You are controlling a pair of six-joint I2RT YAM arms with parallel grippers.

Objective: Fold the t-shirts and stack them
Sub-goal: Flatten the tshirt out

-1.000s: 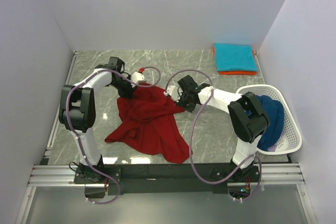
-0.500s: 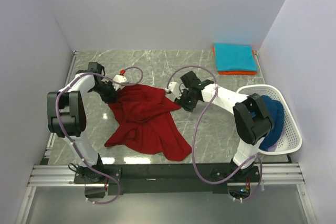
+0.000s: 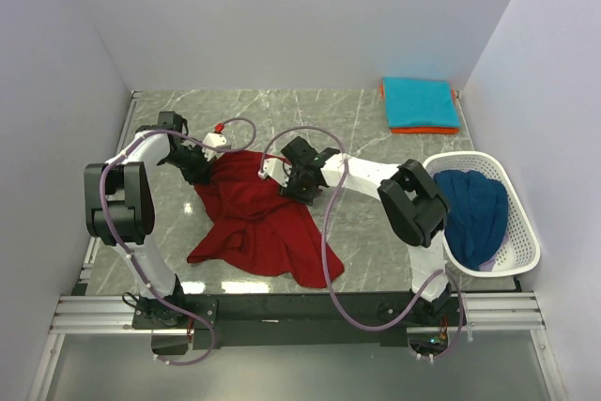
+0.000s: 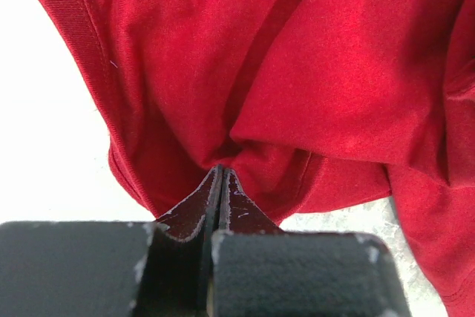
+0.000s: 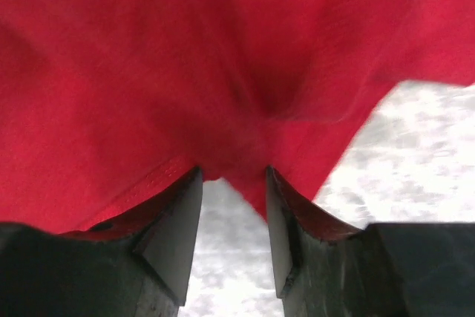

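A crumpled dark red t-shirt [image 3: 263, 223] lies on the marble table between the arms. My left gripper [image 3: 199, 172] is at the shirt's upper left corner, shut on a fold of the red cloth [image 4: 297, 94]; the cloth bunches right at the closed tips [image 4: 220, 172]. My right gripper [image 3: 293, 181] hovers over the shirt's upper right part, open, with a hemmed red edge [image 5: 245, 131] at its tips [image 5: 232, 176] and bare table between the fingers. A folded teal t-shirt [image 3: 421, 100] rests on a folded orange one [image 3: 424, 130] at the back right. The navy t-shirt [image 3: 474, 211] lies in the basket.
A white mesh basket [image 3: 522, 232] stands at the right edge, close to the right arm's base. White walls enclose the table on three sides. Purple cables loop from both arms over the table.
The left gripper shut on the shirt's corner and drew it left, then held still. The right gripper opened, let go of the cloth, and moved left over the shirt.
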